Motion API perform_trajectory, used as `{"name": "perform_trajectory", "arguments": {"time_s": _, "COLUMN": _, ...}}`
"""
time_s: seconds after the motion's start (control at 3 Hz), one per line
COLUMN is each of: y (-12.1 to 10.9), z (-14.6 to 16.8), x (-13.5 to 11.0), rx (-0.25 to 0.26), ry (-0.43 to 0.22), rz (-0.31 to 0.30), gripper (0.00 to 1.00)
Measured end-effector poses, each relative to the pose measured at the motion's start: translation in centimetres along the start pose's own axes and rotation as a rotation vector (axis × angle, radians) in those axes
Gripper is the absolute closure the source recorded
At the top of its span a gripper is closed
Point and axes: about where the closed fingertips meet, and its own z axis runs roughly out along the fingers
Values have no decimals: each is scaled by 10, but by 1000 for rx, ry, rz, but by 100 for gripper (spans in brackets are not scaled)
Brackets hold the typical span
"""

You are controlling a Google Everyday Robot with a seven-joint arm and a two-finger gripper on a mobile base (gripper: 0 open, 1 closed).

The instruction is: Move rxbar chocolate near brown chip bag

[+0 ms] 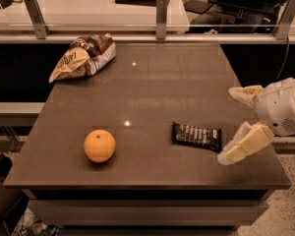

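Note:
The rxbar chocolate (197, 135), a flat black bar with white lettering, lies on the brown table (152, 87) right of centre, near the front. The brown chip bag (82, 56), dark brown, tan and white, lies at the table's far left corner. My gripper (233, 126) is at the table's right edge, just right of the bar and not touching it. Its two cream fingers (244, 146) are spread apart with nothing between them.
A round orange (99, 145) sits at the front left of the table. A white counter (88, 9) with metal posts (161, 14) runs behind the table. The table's right edge and front edge are close to the gripper.

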Motion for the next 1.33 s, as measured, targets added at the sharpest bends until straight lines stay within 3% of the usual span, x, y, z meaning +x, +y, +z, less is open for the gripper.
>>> {"name": "perform_trajectory", "arguments": {"time_s": 0.67, "y": 3, "z": 36, "x": -3, "rx": 21, "ry": -262, "rz": 12, "gripper": 0}}
{"name": "perform_trajectory", "arguments": {"time_s": 1.0, "y": 5, "z": 52, "x": -5, "rx": 14, "ry": -332, "rz": 16, "gripper": 0}}
{"name": "perform_trajectory", "arguments": {"time_s": 1.33, "y": 6, "z": 69, "x": -8, "rx": -5, "ry": -351, "rz": 21, "gripper": 0}}
